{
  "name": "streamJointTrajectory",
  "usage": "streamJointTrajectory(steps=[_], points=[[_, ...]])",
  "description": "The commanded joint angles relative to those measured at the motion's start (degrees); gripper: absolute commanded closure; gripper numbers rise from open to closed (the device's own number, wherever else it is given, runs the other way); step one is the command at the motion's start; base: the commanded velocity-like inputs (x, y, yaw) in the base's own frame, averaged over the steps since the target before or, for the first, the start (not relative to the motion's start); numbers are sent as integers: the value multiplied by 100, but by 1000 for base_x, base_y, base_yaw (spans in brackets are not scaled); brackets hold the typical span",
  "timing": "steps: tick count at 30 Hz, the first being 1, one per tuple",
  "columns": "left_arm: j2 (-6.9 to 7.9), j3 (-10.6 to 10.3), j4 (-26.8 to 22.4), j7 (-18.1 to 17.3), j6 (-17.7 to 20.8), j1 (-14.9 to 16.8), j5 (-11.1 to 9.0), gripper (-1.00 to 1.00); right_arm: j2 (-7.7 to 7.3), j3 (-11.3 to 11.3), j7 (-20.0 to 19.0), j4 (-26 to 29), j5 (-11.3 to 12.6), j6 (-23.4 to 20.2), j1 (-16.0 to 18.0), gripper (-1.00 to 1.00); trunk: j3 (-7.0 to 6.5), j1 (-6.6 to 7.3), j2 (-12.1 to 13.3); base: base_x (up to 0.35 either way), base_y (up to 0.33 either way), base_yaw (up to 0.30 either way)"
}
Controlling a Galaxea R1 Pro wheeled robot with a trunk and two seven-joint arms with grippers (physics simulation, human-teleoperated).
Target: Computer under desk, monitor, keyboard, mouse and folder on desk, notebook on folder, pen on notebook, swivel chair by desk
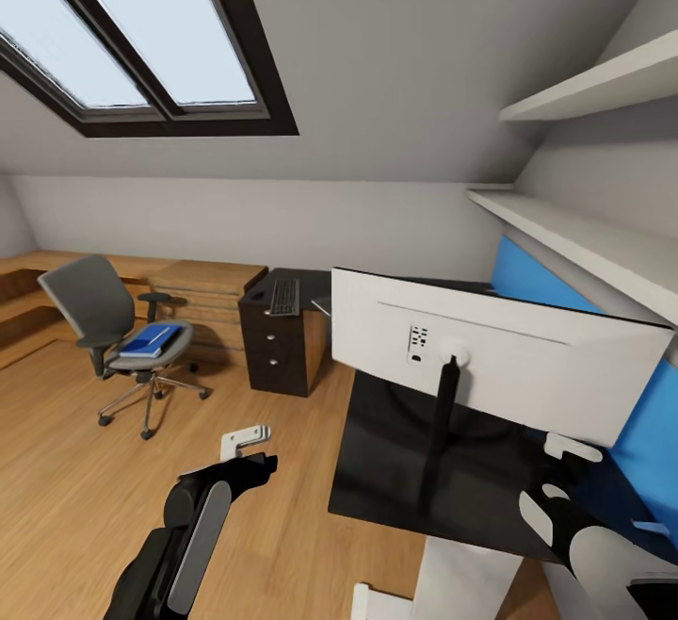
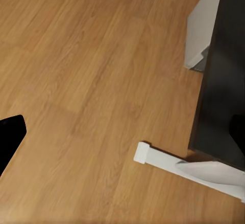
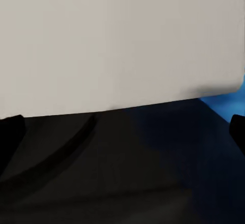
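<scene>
The monitor (image 1: pixel 499 356) stands on the black desk (image 1: pixel 386 469) with its pale back (image 3: pixel 117 40) towards me. My right gripper (image 1: pixel 556 481) is open just behind the monitor, above the desk top (image 3: pixel 127 168). The black keyboard (image 1: pixel 282 297) lies on the desk's far end. At the left, the grey swivel chair (image 1: pixel 99 314) carries the blue folder (image 1: pixel 147 342), with a thin pale line across it. My left gripper (image 1: pixel 247 446) hangs open over the wood floor beside the desk edge (image 2: pixel 224 81). Computer, mouse, notebook and pen are not discernible.
A black drawer unit (image 1: pixel 275 351) holds up the desk's far end, with a wooden chest (image 1: pixel 202 295) beside it. A white desk foot (image 2: pixel 184 163) lies on the floor near my left gripper. Shelves (image 1: pixel 584 234) and a blue wall panel (image 1: pixel 650 432) line the right wall.
</scene>
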State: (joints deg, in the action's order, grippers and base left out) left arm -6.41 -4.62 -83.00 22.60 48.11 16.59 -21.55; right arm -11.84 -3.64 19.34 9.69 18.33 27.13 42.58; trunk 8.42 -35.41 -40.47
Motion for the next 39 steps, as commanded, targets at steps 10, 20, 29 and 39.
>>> streamJointTrajectory(steps=[10, 20, 29, 39], points=[[0, 1, -14, 47, 6, 5, -60, -100, 5, -47, 17, -2, 39, 20, 5, -100, 10, -3, -8, 273, 0, 0], [1, 13, -22, 49, 1, 4, -60, -100, -2, -40, 17, -2, 39, 20, 5, -100, 10, -3, -8, 248, -23, 0], [20, 27, -92, 36, 4, 4, -60, -100, -3, -40, 17, -2, 39, 20, 5, -100, 10, -3, -8, 211, -95, 0], [68, 751, -375, -5, 4, 6, -68, -100, -3, -47, 17, -2, 39, 17, 5, -100, 10, -3, -8, 5, -2, 0]])
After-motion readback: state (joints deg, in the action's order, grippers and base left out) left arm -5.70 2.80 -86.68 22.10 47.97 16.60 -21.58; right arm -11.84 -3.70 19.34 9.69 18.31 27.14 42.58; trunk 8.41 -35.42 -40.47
